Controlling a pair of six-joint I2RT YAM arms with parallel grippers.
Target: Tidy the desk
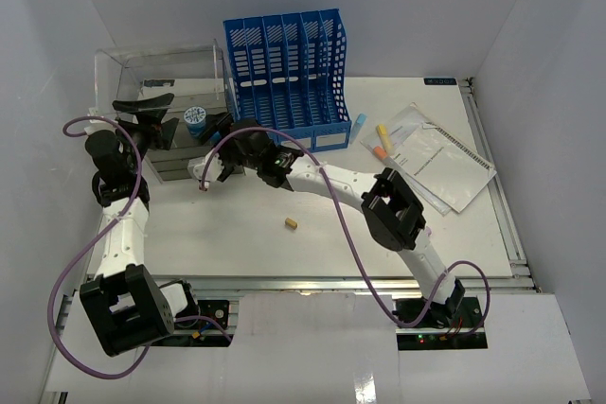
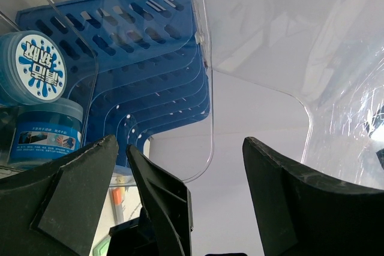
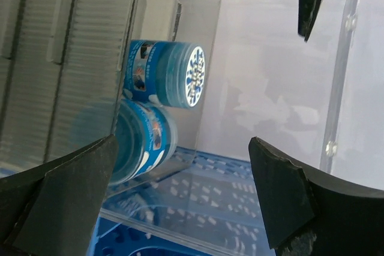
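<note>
The white desk [image 1: 312, 243] carries a clear plastic box [image 1: 161, 68] at the back left, with two blue jars [image 1: 196, 118] inside. My left gripper [image 1: 151, 118] is open and empty at the box's front. In the left wrist view [image 2: 186, 208] a clear panel [image 2: 258, 58] stands ahead and the jars are at left. My right gripper [image 1: 216, 144] is open and empty beside the box's right wall. The right wrist view [image 3: 186, 202] looks through the clear wall at the jars [image 3: 171, 73]. A black finger [image 2: 159, 196] of the other gripper shows between my left fingers.
A blue slotted file rack [image 1: 289, 73] stands at the back centre, right of the box. Papers [image 1: 440, 158] and a few markers [image 1: 381, 139] lie at the right. A small tan piece [image 1: 291, 224] lies on the desk's middle front.
</note>
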